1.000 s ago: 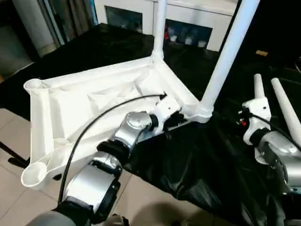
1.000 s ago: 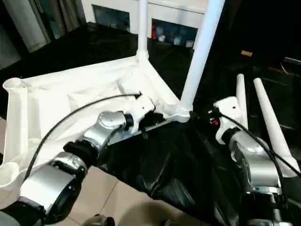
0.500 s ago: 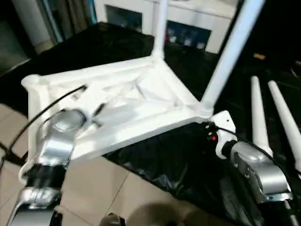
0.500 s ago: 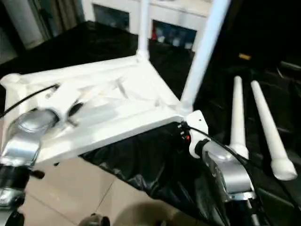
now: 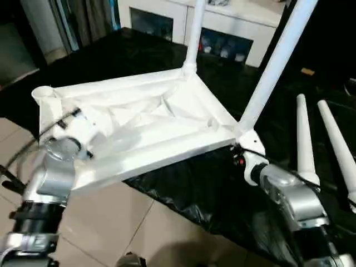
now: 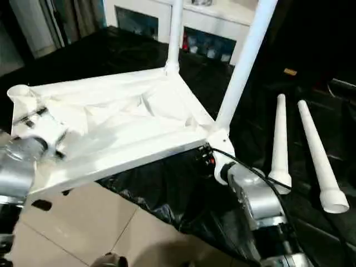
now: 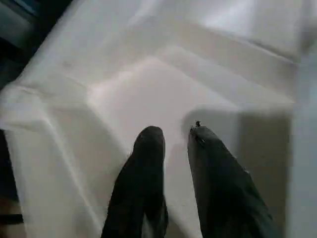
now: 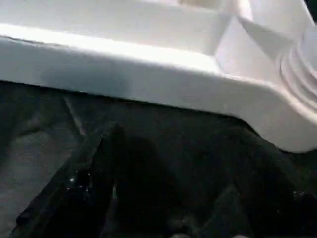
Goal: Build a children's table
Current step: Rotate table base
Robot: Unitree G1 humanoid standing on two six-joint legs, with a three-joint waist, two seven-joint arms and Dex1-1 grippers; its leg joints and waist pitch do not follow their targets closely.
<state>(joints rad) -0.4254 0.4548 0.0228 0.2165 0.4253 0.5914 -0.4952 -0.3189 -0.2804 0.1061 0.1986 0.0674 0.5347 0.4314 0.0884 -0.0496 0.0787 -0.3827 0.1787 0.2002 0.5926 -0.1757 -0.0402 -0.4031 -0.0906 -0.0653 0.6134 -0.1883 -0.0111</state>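
A work surface draped in black sheet is being shown above a tiled floor. The white table top is lying on it underside up, overhanging the near edge, with two legs standing in its right-hand sockets. Two loose legs are lying side by side on the right. The left gripper, fingers slightly parted and empty, is being held over the ribbed underside. The right gripper is being held wide open by the near corner.

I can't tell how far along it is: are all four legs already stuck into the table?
No: two legs stand up from the upturned tabletop, while two loose legs lie on the black cloth beside it.
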